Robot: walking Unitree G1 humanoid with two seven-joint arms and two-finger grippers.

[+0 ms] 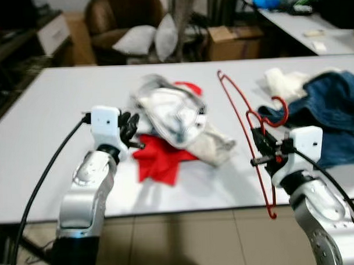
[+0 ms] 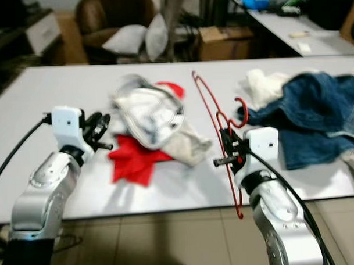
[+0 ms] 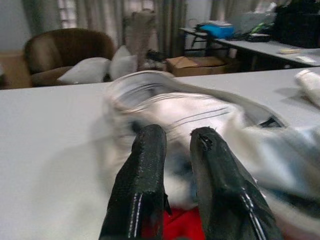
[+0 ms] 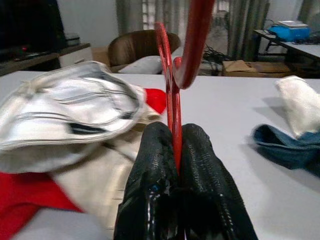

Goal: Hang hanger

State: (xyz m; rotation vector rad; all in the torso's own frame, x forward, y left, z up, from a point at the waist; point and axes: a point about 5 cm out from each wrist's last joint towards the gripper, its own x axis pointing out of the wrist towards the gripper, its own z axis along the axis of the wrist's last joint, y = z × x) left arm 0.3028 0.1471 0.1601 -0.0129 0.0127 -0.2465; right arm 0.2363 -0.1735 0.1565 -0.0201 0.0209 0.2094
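A thin red hanger [image 1: 239, 116] stands tilted over the white table [image 1: 60, 107], its hook [image 1: 281, 112] toward the blue jeans [image 1: 336, 112]. My right gripper [image 1: 263, 146] is shut on the hanger's wire, which runs up between the fingers [image 4: 200, 165] in the right wrist view. My left gripper [image 1: 130, 129] hovers at the near left of a clothes pile, just over a red cloth [image 1: 157, 161]. Its fingers [image 3: 147, 165] are a little apart with nothing between them. They point at a white and grey garment [image 1: 173, 112].
A beige cloth [image 1: 217, 145] lies under the garment and a white cloth [image 1: 283, 81] lies beside the jeans. Beyond the table are a brown armchair with pillows [image 1: 130, 29], a cardboard box [image 1: 229, 40] and a second table [image 1: 304, 26]. The near table edge is close to both arms.
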